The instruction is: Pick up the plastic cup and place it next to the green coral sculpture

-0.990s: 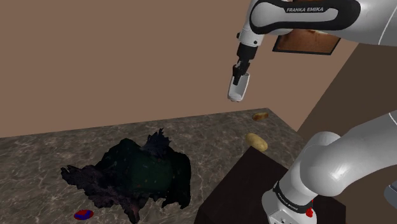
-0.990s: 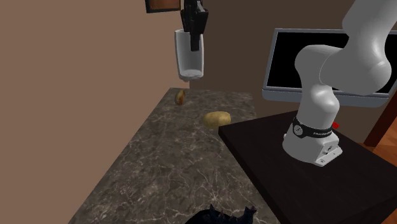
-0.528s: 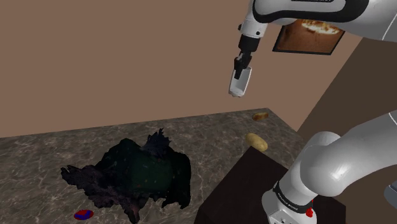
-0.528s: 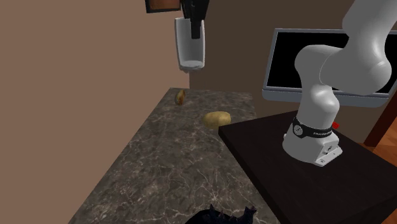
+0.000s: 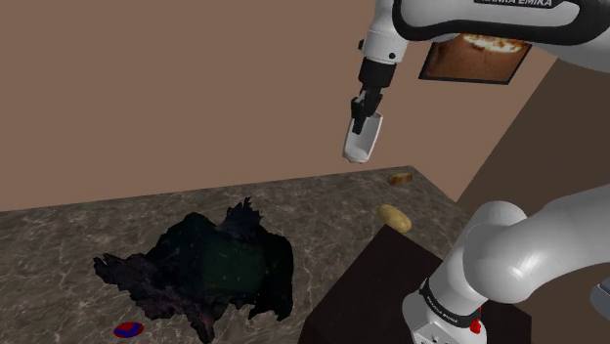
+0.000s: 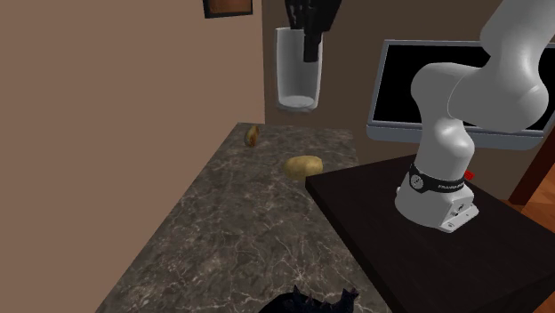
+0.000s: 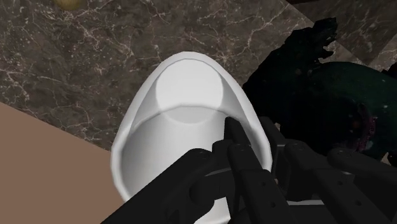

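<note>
A pale white cup (image 5: 360, 142) hangs high above the back of the marble counter (image 5: 88, 235), mouth up and slightly tilted. My black gripper (image 5: 365, 112) is shut on its rim, one finger inside the cup and one outside. The second exterior view shows the cup (image 6: 298, 71) under the gripper (image 6: 309, 43), in front of the brown wall. From the wrist, the cup (image 7: 181, 121) is seen from above with the gripper (image 7: 247, 141) clasping its wall. The coral sculpture (image 5: 210, 266) is a dark, spiky mass with a dim green tint, lying on the counter down towards the shoulder view's left, also seen as coral (image 7: 324, 83).
Two brownish potato-like lumps (image 5: 395, 217) (image 5: 400, 179) lie on the counter's far end below the cup. A small red-and-blue disc (image 5: 127, 329) sits near the coral. The dark stand (image 6: 427, 249) borders the counter; a monitor (image 6: 418, 84) is behind it. A framed picture (image 5: 474, 61) hangs on the wall.
The gripper has carried the cup sideways, towards the shoulder view's left and the second exterior view's right, after a slight rise. The cup now tilts a little more.
</note>
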`<state>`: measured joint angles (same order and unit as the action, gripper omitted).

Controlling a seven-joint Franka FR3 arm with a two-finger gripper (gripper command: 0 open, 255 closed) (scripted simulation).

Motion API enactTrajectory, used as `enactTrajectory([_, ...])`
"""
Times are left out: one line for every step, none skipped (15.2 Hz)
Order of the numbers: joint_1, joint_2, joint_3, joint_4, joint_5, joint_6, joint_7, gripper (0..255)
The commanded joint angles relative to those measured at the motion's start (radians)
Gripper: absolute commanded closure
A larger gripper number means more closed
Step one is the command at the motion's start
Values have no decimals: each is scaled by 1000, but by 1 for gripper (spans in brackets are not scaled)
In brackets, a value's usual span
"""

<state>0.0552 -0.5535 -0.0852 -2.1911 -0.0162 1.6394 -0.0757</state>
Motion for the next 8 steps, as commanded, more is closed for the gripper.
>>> enactTrajectory([17, -17, 41, -8, 21, -8, 52, 255])
enactTrajectory([29, -31, 70, -19, 36, -11, 88, 255])
enactTrajectory([29, -34, 70, -34, 36, 2, 87, 255])
enactTrajectory([28, -36, 70, -49, 36, 15, 87, 255])
enactTrajectory([28, -38, 70, -64, 36, 28, 87, 255])
enactTrajectory([28, -40, 70, -79, 36, 41, 87, 255])
enactTrajectory([28, -42, 70, -94, 36, 54, 86, 255])
enactTrajectory([28, -43, 70, -108, 36, 67, 86, 255])
